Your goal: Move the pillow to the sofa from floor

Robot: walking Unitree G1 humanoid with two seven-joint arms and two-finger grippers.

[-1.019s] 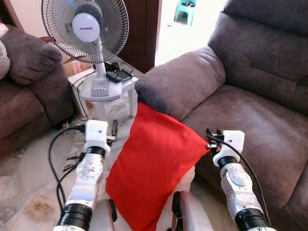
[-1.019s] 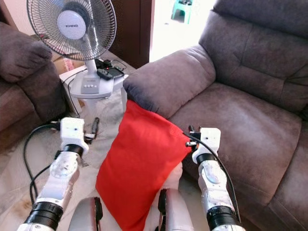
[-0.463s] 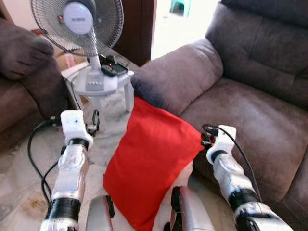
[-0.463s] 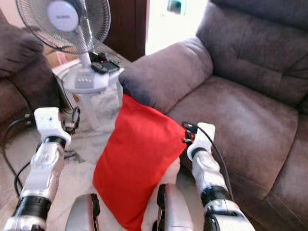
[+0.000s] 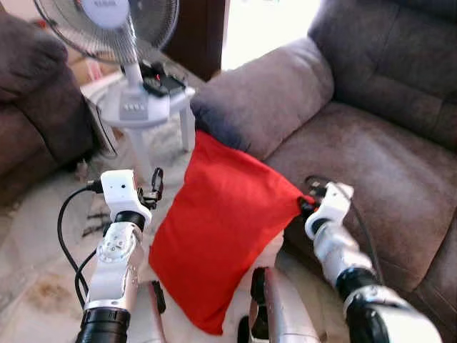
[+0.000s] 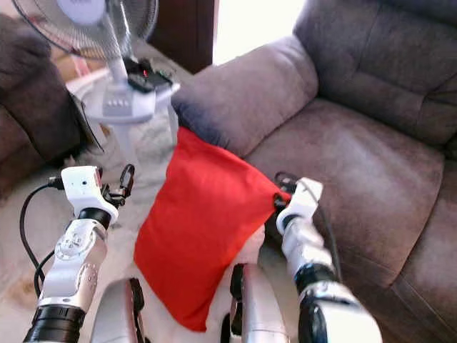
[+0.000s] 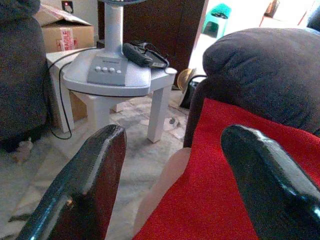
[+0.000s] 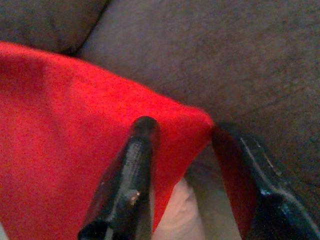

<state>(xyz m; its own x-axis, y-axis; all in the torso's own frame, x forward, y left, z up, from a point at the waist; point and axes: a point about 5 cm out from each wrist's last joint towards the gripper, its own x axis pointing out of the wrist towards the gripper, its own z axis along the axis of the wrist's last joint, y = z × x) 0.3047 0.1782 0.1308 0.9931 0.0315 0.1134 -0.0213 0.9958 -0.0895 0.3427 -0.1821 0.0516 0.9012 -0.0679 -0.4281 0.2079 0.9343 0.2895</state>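
Red pillow leaning against the sofa front, both grippers closing in on its edges

The sofa (image 5: 371,143) is offering a wide bare seat beside its armrest, the likely place for the pillow. The red pillow (image 5: 218,232) is standing tilted on the floor, its top corner resting against the armrest and its lower corner between the robot's legs, which is keeping both side edges exposed. The right gripper (image 8: 192,172) is straddling the pillow's right corner with fingers spread, one over the red fabric and one beyond the corner, apparently set for a pinch. The left gripper (image 7: 172,177) is hanging spread just beside the left edge, facing the fan table (image 7: 117,75), not yet touching
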